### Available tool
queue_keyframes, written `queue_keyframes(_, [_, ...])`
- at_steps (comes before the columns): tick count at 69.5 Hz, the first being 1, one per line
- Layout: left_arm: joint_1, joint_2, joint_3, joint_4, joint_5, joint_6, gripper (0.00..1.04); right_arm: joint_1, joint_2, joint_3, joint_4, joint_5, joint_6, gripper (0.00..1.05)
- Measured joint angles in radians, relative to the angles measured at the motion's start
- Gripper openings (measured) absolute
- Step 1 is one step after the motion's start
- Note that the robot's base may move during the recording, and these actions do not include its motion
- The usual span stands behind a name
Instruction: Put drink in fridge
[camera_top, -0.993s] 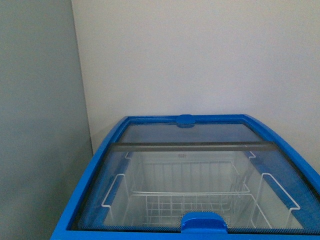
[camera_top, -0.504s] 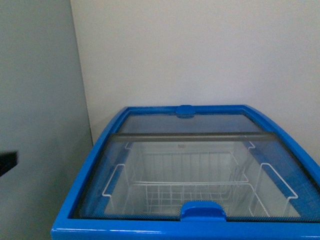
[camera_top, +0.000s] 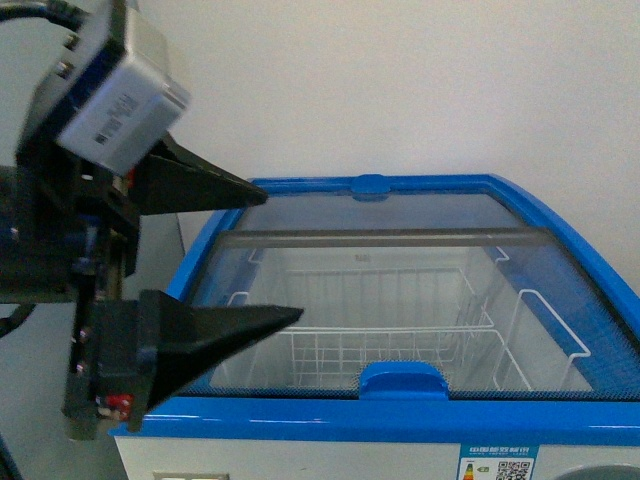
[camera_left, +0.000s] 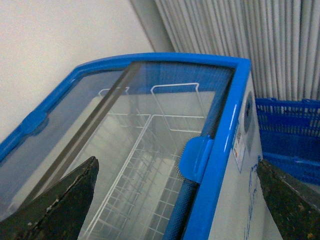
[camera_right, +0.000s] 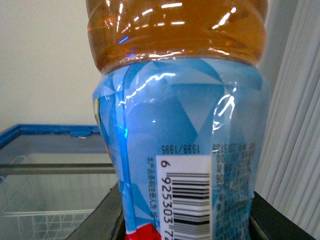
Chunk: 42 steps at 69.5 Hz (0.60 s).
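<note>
Change noted: half a second ago only a dark gripper tip showed at the left edge of the front view. Your left gripper (camera_top: 282, 255) has now come further in at the left, level with the fridge (camera_top: 400, 420), its jaws spread wide and holding nothing. The fridge also shows more of its front face, with a label strip now in view below the rim.

In my judgement you are setting up to open the near lid (camera_top: 400, 300). Both lids are closed, so the drink cannot go in yet.

The drink (camera_right: 175, 125) is not in the front view. The right wrist view shows it filling the frame, upright between the dark fingers (camera_right: 95, 222) of your right gripper (camera_right: 185, 225), which appears to be pinching it low on the label.

Count:
- Fridge: one.
- Glass lids: two, the far lid (camera_top: 400, 212) lying behind the near one.
- Blue handles: two, near (camera_top: 401, 381) and far (camera_top: 371, 186).
- Wire baskets (camera_top: 390, 355): two as far as I can tell through the glass.
- Drink: one.
- Blue crate (camera_left: 290, 140): one, beside the fridge.
</note>
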Motion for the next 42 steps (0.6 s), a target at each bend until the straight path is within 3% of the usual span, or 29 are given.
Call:
queue_keyframes(31, [-0.149,0.235,0.184,-0.018,-0.079,0.092,0.97,0.000,0.000,0.000,0.000,0.000,0.000,0.39])
queue_keyframes(42, [-0.189,0.304,0.263,-0.065,-0.156,0.102,0.97,0.000,0.000,0.000,0.000,0.000,0.000,0.39])
